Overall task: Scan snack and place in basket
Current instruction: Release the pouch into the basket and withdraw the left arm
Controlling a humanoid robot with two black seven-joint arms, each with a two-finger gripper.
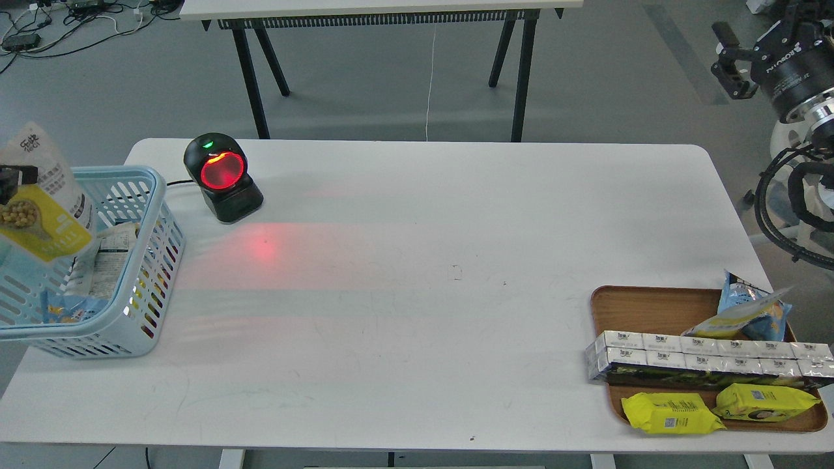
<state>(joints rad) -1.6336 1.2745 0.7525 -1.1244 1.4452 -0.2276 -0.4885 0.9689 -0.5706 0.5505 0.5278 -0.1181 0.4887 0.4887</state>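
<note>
Even, bright, sharp light; red scanner [223, 176] glow across the table [417, 312].

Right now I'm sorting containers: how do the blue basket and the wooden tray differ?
The basket is light blue plastic with tall slotted walls; the tray is brown wood, flat with a low rim. The basket sits at the table's left edge, the tray at its right. Both hold snack packets.
</note>
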